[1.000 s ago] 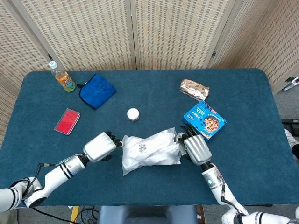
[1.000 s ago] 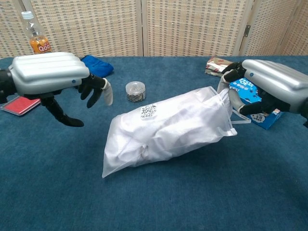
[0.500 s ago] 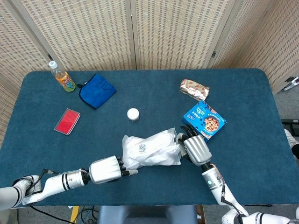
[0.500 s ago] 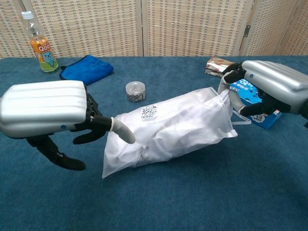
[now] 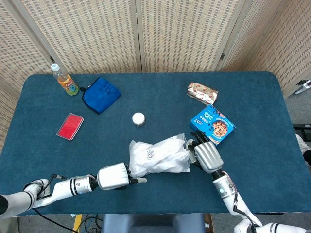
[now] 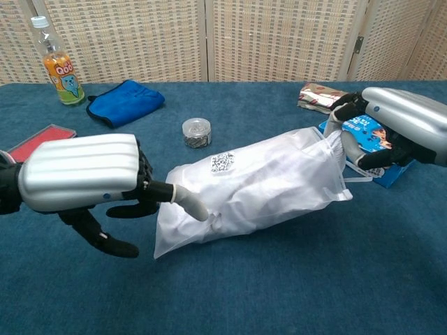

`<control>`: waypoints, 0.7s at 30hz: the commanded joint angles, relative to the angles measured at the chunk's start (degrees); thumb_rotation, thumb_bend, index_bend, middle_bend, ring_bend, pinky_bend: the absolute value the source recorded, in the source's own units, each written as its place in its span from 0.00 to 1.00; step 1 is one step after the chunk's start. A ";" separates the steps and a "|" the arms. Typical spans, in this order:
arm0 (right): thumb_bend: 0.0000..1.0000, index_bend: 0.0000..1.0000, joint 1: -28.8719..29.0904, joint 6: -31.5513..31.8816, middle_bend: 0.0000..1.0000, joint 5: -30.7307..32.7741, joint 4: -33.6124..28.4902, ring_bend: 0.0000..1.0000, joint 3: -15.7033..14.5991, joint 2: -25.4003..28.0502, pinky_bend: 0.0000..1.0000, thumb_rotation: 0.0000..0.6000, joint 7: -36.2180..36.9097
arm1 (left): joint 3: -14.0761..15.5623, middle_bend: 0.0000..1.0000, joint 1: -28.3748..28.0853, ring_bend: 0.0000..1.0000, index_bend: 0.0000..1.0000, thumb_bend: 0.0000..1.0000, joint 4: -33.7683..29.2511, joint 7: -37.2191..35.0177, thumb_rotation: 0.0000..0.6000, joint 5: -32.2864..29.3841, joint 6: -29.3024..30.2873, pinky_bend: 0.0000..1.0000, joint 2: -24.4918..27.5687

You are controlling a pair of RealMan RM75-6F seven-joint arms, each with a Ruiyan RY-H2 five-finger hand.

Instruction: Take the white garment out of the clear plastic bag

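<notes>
Garment (image 6: 265, 185) wholly inside the bag (image 5: 160, 155), near the table's (image 5: 272, 145) front edge. My right hand (image 5: 206, 155) pinches the bag's mouth; left hand (image 6: 87, 174), fingers apart, touches its closed end. Extraction not begun.

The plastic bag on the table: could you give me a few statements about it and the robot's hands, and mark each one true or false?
1. The white garment is still inside the plastic bag. True.
2. The right hand holds the bag at its open end. True.
3. The left hand is lifting the bag off the table. False: the bag lies on the table, and the left hand only has a finger out at the bag's near corner.
4. The small round jar stands on top of the bag. False: it stands on the table behind the bag.
5. The cookie box lies beside the right hand. True.
</notes>
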 commanded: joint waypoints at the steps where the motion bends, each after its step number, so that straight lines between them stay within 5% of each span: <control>1: 0.69 0.86 -0.08 -0.11 0.43 0.17 -0.14 0.14 -0.04 0.07 0.11 1.00 0.42 | 0.25 0.85 1.12 0.85 0.25 0.21 5.98 -2.66 1.00 0.52 3.21 0.84 -4.37; 10: 0.69 0.86 -0.21 -0.17 0.43 0.32 -0.66 0.14 -0.07 0.48 0.11 1.00 0.77 | 0.52 0.86 0.45 0.86 0.29 0.21 15.17 -3.10 1.00 0.38 3.41 0.85 -8.49; 21: 0.69 0.86 -0.09 -0.53 0.43 0.65 -0.36 0.14 0.00 0.26 0.11 1.00 0.81 | 2.05 0.86 -1.18 0.86 0.29 0.21 17.77 -0.31 1.00 0.22 0.59 0.85 -7.75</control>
